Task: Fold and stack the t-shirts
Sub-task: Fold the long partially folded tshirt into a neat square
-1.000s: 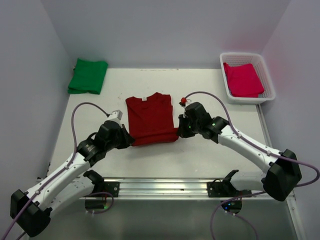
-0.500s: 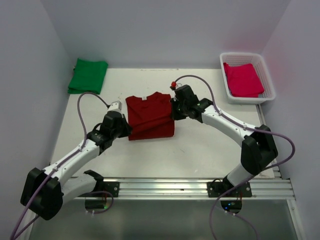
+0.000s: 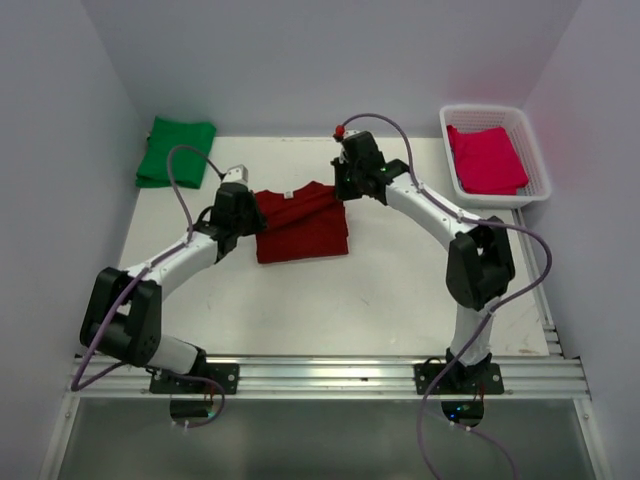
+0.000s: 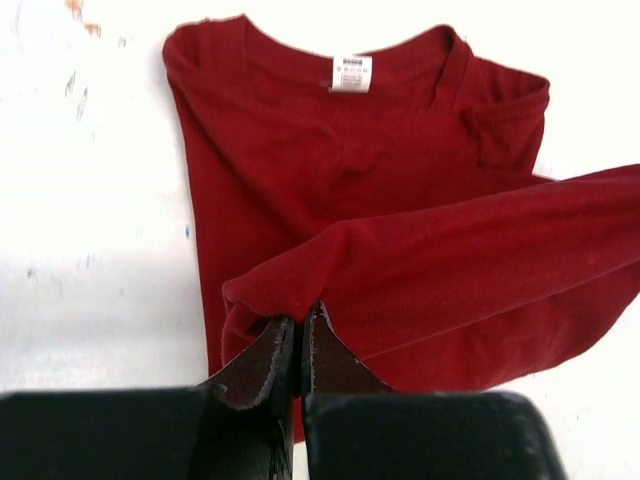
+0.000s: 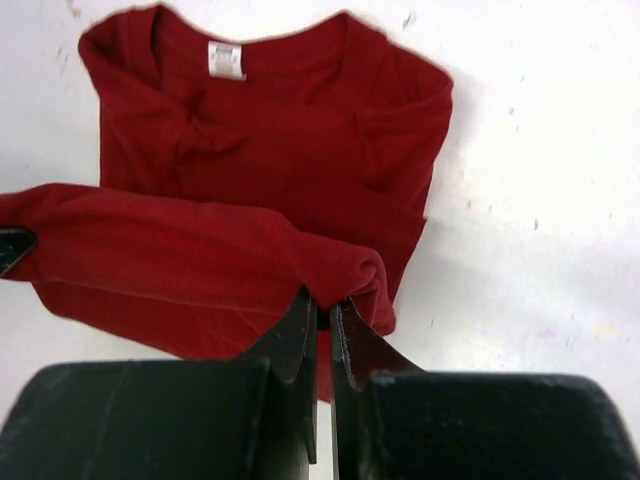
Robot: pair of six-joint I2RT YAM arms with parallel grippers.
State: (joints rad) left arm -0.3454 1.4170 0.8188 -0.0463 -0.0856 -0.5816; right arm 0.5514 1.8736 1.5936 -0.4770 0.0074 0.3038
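While outstretched, left pincer (image 4: 297, 328) tight on t-shirt (image 4: 400, 190)

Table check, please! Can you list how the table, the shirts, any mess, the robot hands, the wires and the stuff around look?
Surface: white table, a few small scuffs.
Job's things: red shirt mid-table, bottom hem lifted over its body; green shirt folded at the far left corner; pink shirt folded in the basket at far right.
Clutter: nothing seen.
Grippers: left gripper and right gripper each shut on the red shirt's hem.
Cables: purple cables loop up from both arms.
Surroundings: plain walls; metal rail at the near edge.
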